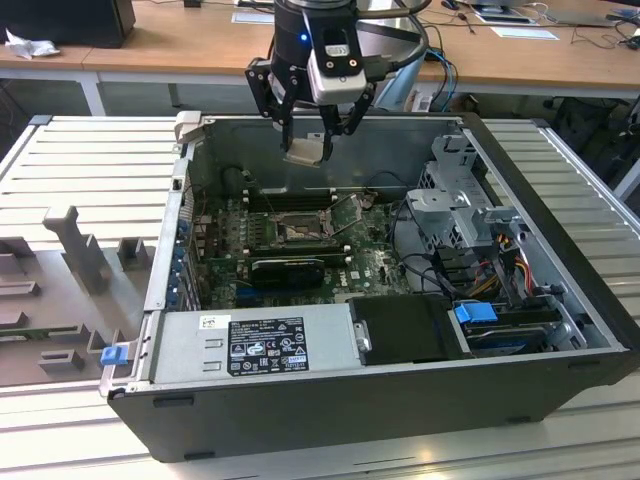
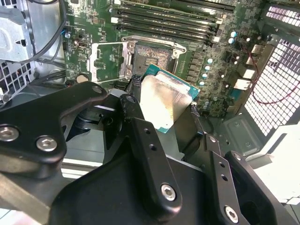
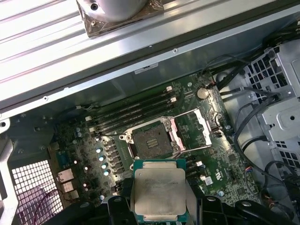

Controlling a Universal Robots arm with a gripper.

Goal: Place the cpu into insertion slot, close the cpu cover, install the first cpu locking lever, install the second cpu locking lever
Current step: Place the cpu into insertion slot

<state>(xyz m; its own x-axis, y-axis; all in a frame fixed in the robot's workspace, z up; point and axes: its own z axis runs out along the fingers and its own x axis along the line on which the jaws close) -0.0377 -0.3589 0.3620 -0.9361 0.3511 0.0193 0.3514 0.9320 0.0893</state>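
Exterior view: gripper (image 1: 308, 148) clenched on the cpu (image 1: 302, 154), held above the open computer case (image 1: 400, 400) and well apart from the insertion slot (image 1: 298, 232). The case rests on a ribbed metal table (image 1: 60, 170), with a wooden desk (image 1: 180, 40) behind.
Second wrist view: cpu gripped by its edges between the fingers (image 2: 140, 136); cpu cover (image 2: 107, 61) swung open beside the insertion slot.
First wrist view: insertion slot bare. Good seating probably demands a level cpu, edges squared to the frame, lowered straight without scraping the contacts.

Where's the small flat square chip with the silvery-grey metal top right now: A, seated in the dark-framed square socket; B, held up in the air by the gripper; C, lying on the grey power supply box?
B: the silvery-grey square chip is clamped in the black gripper, while the dark-framed socket lies empty.
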